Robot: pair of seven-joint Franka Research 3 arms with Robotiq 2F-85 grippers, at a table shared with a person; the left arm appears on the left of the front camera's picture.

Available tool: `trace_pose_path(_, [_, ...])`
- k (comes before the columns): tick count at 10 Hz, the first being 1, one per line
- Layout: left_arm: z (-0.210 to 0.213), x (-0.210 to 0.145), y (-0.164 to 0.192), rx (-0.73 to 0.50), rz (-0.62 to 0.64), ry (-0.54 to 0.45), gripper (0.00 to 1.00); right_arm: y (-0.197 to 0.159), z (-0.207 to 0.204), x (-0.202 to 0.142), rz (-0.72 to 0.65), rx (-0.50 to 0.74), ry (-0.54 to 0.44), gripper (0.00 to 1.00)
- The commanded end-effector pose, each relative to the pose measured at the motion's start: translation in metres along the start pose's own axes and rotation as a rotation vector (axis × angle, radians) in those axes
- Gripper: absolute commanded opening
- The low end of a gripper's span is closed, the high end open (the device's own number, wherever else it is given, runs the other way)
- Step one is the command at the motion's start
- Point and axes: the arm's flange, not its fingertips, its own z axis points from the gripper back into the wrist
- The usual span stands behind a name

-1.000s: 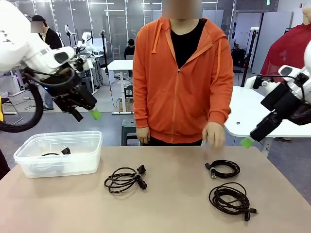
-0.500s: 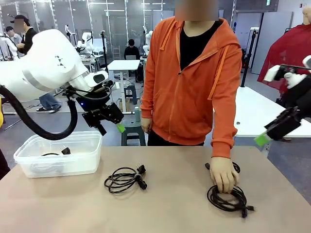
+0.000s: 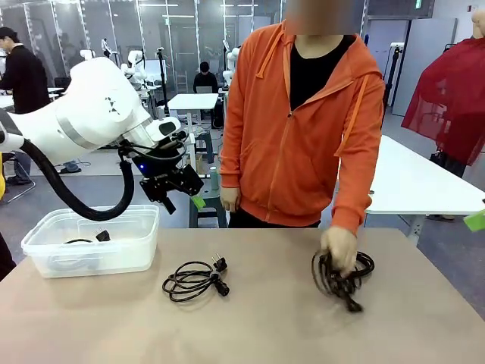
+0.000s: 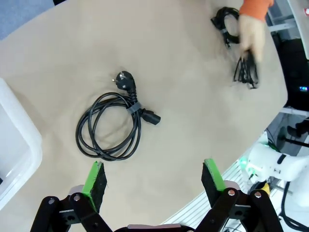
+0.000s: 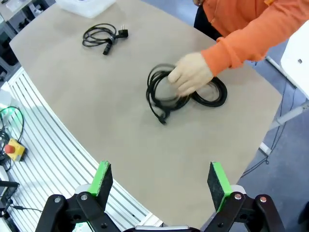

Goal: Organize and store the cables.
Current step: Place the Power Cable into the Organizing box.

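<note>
the right wrist view looks down on the table [image 5: 96, 111] and shows the person's hand [image 5: 190, 79] closed on one cable coil [image 5: 161, 96], just beside a second coil [image 5: 215, 94] near the table's right edge. the front view adds that the held coil hangs off the surface, and shows a clear bin [image 3: 91, 241] at the table's left edge with a cable end [image 3: 101, 236] inside. the left wrist view shows the plugged coil [image 4: 113, 125] near the table's middle, below the left jaws, which stand wide open and empty. half a second ago the hand pressed its coil flat; now it lifts it. the right jaws gape empty above the table's near edge. the left arm [image 3: 91, 114] reaches in beside the bin, angled down.
</note>
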Motion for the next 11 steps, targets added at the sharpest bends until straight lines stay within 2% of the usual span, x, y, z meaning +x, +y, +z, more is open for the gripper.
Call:
trace_pose_path(1, [-0.007,0.005,0.002,0.022,0.014,0.031,1.0,0.006,-0.023,-0.023,-0.044,0.029,-0.004,1.0])
trace_pose_path(3, [-0.007,0.0,-0.003,-0.014,-0.039,0.05,1.0,0.001,-0.026,-0.022,-0.039,0.069,-0.015,1.0])
trace_pose_path(4, [-0.012,0.0,0.0,0.0,0.002,0.021,1.0,-0.008,-0.001,-0.007,-0.026,0.023,-0.011,1.0])
trace_pose_path(9, [-0.013,-0.001,0.0,-0.002,-0.002,0.028,1.0,-0.008,-0.001,-0.007,-0.026,0.023,-0.011,1.0])
trace_pose_path(10, [-0.025,0.003,-0.002,0.042,0.131,0.053,1.0,-0.008,-0.001,-0.007,-0.026,0.023,-0.011,1.0])
trace_pose_path(11, [-0.033,0.007,-0.006,-0.005,0.194,0.039,1.0,-0.008,-0.001,-0.007,-0.026,0.023,-0.011,1.0])
